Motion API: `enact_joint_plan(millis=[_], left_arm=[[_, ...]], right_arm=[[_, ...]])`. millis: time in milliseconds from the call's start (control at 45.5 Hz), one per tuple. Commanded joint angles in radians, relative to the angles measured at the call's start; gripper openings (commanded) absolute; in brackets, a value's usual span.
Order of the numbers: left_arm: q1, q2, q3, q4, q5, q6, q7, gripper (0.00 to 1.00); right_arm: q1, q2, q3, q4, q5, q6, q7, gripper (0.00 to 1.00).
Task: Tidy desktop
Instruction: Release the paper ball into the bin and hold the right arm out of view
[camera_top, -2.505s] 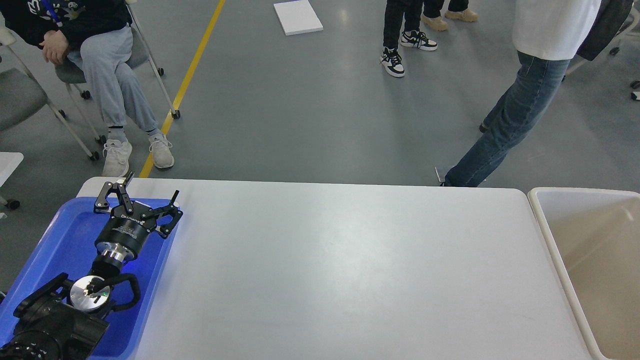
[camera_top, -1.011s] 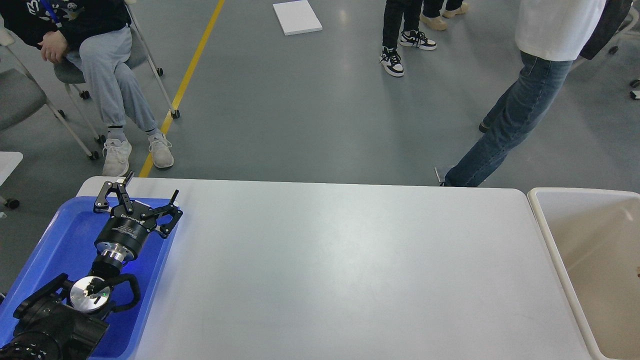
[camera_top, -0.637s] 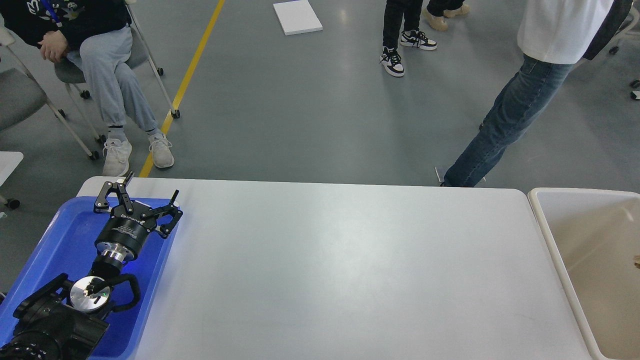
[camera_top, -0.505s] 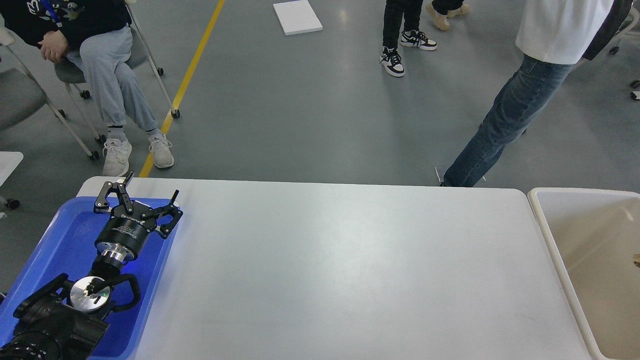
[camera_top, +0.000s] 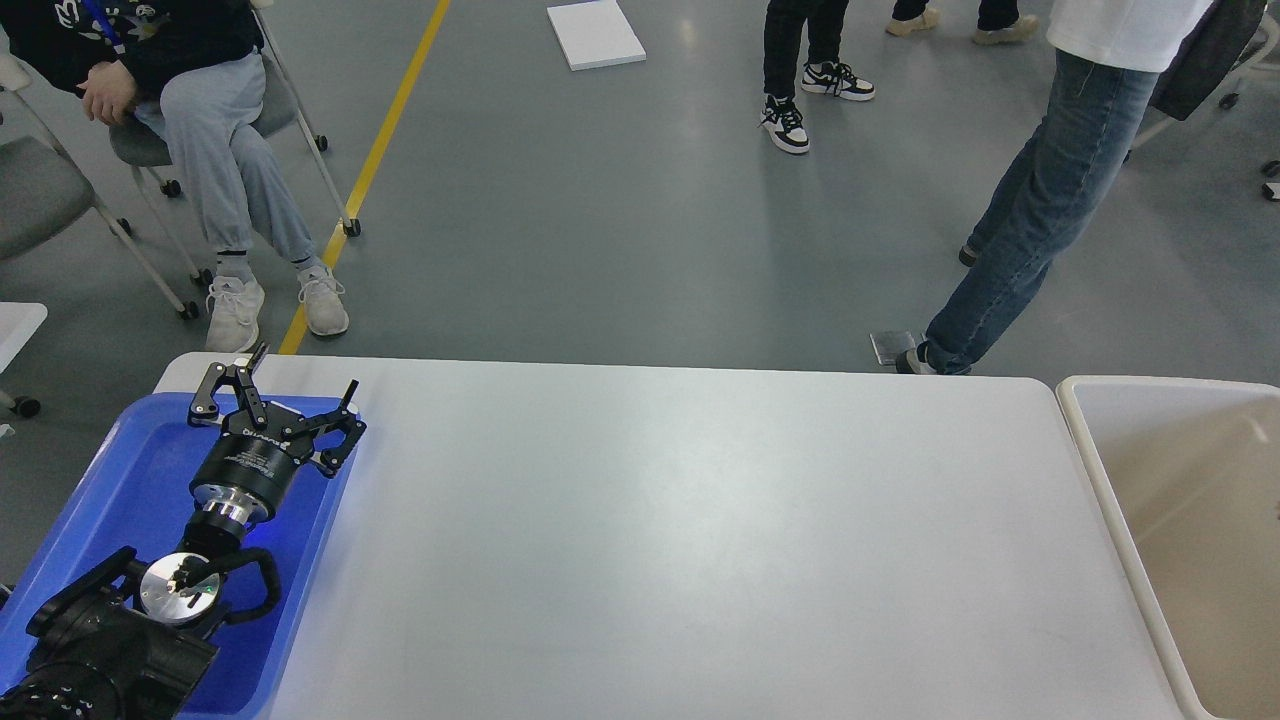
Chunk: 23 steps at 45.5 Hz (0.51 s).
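Head view: left jaws (camera_top: 297, 375) are seen spread wide, nothing held between them. One finger tip sits just past the far rim of the blue tray (camera_top: 110, 480), the other over the tray's right rim at the desk (camera_top: 700, 540) edge. No contact with either can be confirmed.

Change over the last few seconds: none on the robot side. The left arm is held in the same pose across all earlier frames, jaws unchanged. Only the passers-by in jeans (camera_top: 1040, 200) and in beige shoes are seen to have stepped further along the floor beyond the desk. A small brown item glimpsed briefly at the right edge inside the beige bin (camera_top: 1085, 440) is no longer visible.

Meaning for the task: the desk, the wide white surface between tray and bin, is seen bare; nothing left to pick is visible. Tidying is judged complete or nearly so, arm idle.

Arm pose: the left arm enters from the lower left corner, is laid low over the tray, wrist extended forward and slightly right, jaws pointed at the far side. Right arm is not in view; its jaws cannot be reported.
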Motion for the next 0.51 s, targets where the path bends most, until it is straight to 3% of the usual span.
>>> enact_joint_plan(millis=[0, 484], left_arm=[[-0.001, 0.0, -0.001, -0.001, 0.0, 0.0, 0.0, 1.0], [-0.001, 0.0, 0.001, -0.001, 0.0, 0.0, 0.0, 1.0]], right_arm=[[0.003, -0.012, -0.001, 0.0, -0.001, -0.015, 0.001, 0.98], [0.0, -0.015, -0.002, 0.006, -0.002, -0.006, -0.001, 1.0]])
